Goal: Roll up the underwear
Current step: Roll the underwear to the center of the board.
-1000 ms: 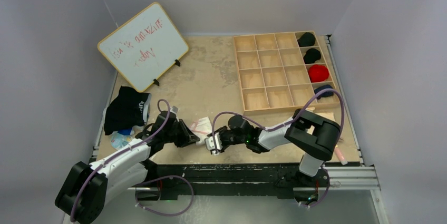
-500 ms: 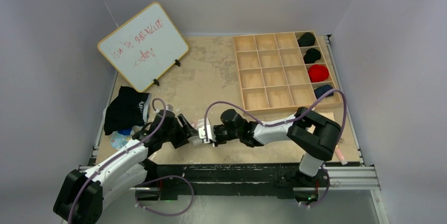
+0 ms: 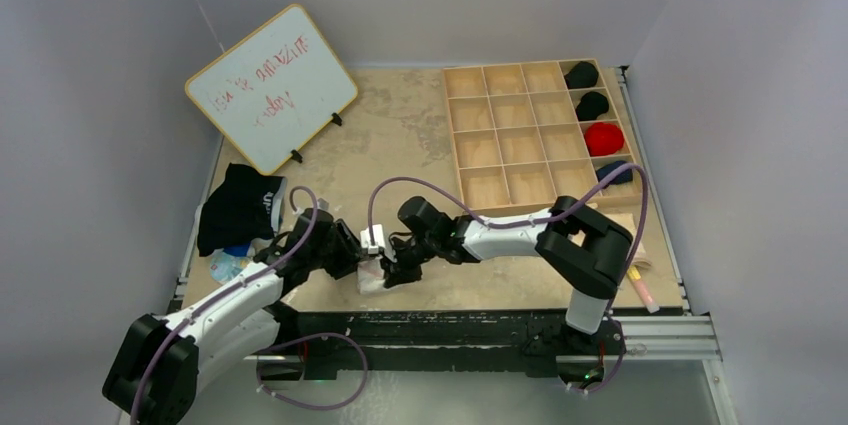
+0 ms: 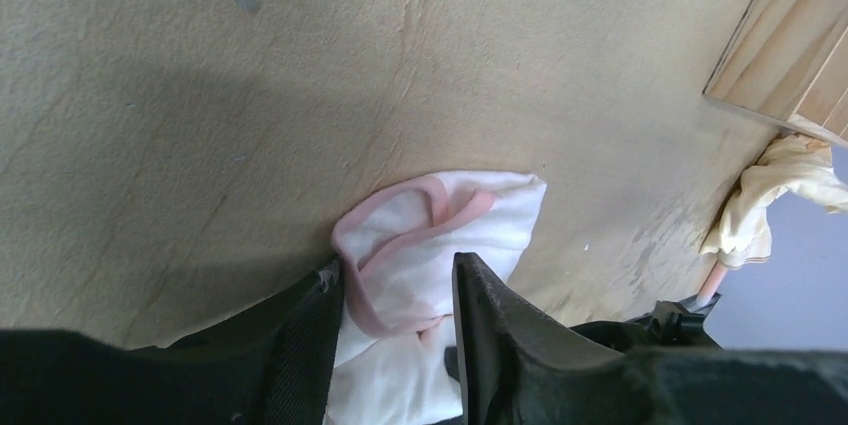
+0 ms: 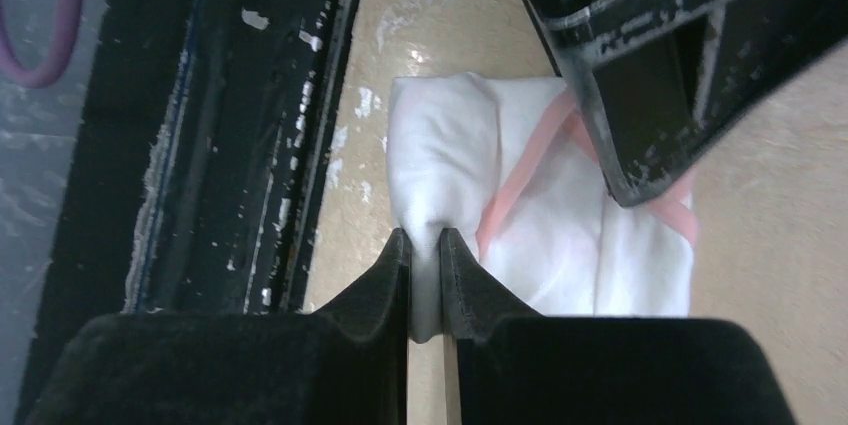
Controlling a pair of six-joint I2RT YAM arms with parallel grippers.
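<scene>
Right wrist: right gripper point(image 5: 425, 245) is clamping a fold of the white cotton underwear with pink trim point(image 5: 545, 215), which is lying bunched at lower centre of the top view, close to the tan table's point(image 3: 400, 155) near edge. Left gripper point(image 4: 395, 290) is straddling the bundle, jaws apart, not visibly biting. Judging we're mid-roll: right should be keeping tension while turning the fold over, left pinning the loose side so nothing's dragging off the edge.
</scene>
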